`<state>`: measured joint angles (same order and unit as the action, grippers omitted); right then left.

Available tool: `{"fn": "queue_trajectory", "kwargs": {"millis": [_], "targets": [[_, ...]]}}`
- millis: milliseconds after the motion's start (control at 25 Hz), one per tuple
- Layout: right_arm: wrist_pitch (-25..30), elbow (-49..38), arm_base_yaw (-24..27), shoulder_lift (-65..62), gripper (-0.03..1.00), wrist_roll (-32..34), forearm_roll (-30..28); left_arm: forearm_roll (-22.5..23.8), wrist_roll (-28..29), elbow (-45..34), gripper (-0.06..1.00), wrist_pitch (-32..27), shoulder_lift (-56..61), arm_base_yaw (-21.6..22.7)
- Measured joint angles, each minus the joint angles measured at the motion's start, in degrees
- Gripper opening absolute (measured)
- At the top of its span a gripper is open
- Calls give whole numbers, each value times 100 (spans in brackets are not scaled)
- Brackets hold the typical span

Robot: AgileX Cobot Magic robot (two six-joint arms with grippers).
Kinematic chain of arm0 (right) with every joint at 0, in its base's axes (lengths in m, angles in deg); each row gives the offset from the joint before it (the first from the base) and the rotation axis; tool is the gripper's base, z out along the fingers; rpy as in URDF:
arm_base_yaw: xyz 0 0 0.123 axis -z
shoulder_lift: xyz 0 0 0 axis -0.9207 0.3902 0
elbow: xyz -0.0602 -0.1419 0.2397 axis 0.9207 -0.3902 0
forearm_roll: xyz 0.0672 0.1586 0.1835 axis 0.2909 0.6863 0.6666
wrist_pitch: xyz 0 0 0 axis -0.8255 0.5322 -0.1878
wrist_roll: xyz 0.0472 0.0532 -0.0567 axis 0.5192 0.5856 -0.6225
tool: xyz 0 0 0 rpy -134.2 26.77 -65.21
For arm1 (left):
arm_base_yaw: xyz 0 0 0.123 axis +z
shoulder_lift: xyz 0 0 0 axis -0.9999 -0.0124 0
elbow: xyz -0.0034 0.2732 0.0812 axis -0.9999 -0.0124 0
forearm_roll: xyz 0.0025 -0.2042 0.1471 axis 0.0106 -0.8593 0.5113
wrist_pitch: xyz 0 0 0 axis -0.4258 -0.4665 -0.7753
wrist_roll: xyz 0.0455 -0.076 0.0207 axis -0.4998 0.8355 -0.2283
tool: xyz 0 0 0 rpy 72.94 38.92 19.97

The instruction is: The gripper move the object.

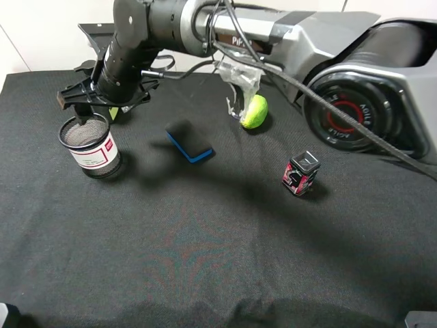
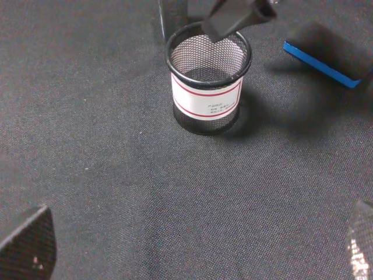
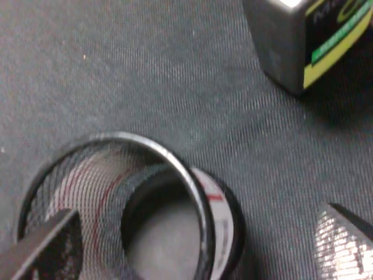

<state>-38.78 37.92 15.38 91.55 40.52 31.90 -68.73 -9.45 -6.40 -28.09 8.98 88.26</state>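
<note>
I am hovering with my jaws spread wide and empty just over the pen cup (image 1: pixel 92 145), standing upright on the desk (image 1: pixel 218 260) beside the blue-edged block (image 1: pixel 189 142), and judging that lowering to straddle its rim comes next.

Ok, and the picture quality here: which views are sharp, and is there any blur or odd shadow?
Exterior high: sharp and evenly lit; the arm casts soft shadows on the cloth, and there is faint colour moiré mid-cloth. Left wrist: the cup is in focus, with a soft shadow beside it. Right wrist: too close, so the cup rim and the box are both blurred.
</note>
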Motion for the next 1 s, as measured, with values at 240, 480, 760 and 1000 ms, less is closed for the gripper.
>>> {"fn": "queue_trajectory", "kwargs": {"millis": [240,480,760,1000], "targets": [[675,0,0,-403,60,0,-48,0,0,0,99,0,0,0],[1276,0,0,-777,60,0,-200,0,0,0,99,0,0,0],[2155,0,14,-1070,65,0,-348,0,0,0,99,0,0,0],[2626,0,126,-1312,69,0,-368,0,0,0,99,0,0,0]]}}
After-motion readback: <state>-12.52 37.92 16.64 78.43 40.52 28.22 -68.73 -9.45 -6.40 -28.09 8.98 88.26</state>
